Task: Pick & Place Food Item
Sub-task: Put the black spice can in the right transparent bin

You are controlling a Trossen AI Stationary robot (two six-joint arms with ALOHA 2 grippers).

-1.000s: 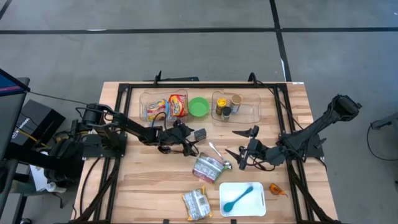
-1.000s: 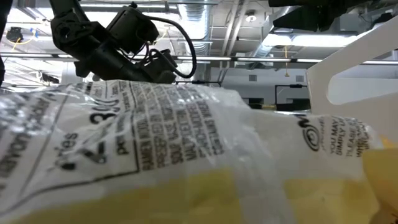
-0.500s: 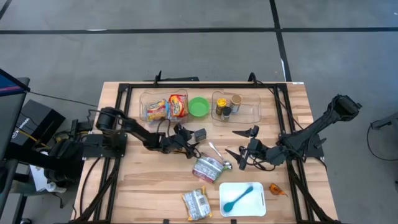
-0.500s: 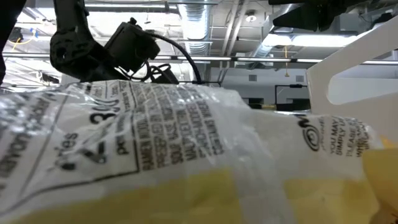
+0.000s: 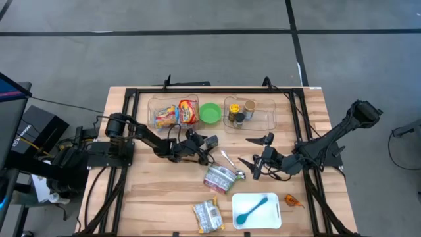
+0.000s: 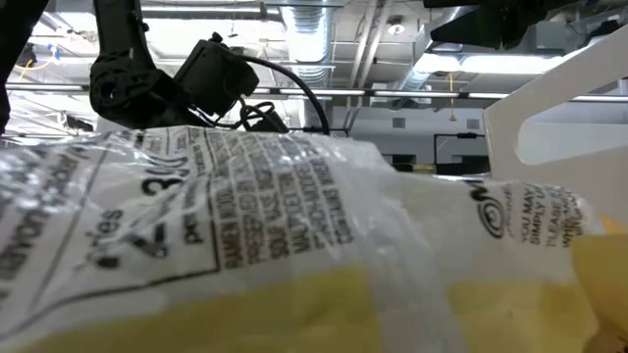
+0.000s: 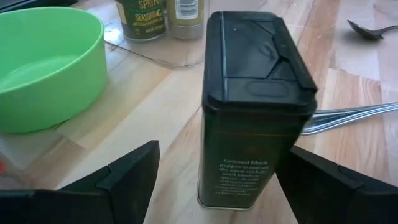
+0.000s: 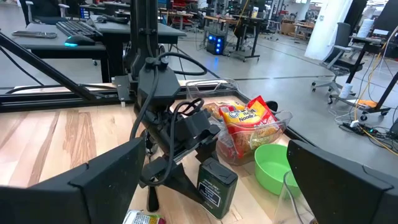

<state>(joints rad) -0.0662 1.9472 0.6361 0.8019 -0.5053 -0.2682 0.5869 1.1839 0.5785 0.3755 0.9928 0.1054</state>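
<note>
The left gripper point(image 5: 209, 150) stands low over the middle of the wooden table point(image 5: 151, 197), its two dark fingers point(image 7: 127, 174) spread wide on either side of a small black rectangular pepper tin with a flip lid point(image 7: 255, 106); the tin stands upright between them, and neither finger appears to touch it. In my judgement the step in hand is the approach to a grasp, with the pick itself not yet made. The tin sits just beside the green plastic bowl point(image 7: 46, 65) and near the clear plastic tray holding seasoning jars point(image 5: 250, 113), with a metal spoon point(image 5: 228, 162) lying close behind it. The next move appears to call for closing squarely on the tin's flat sides before lifting, keeping it upright. The right gripper point(image 5: 253, 164) waits near the table's right side, fingers wide apart and holding nothing.
</note>
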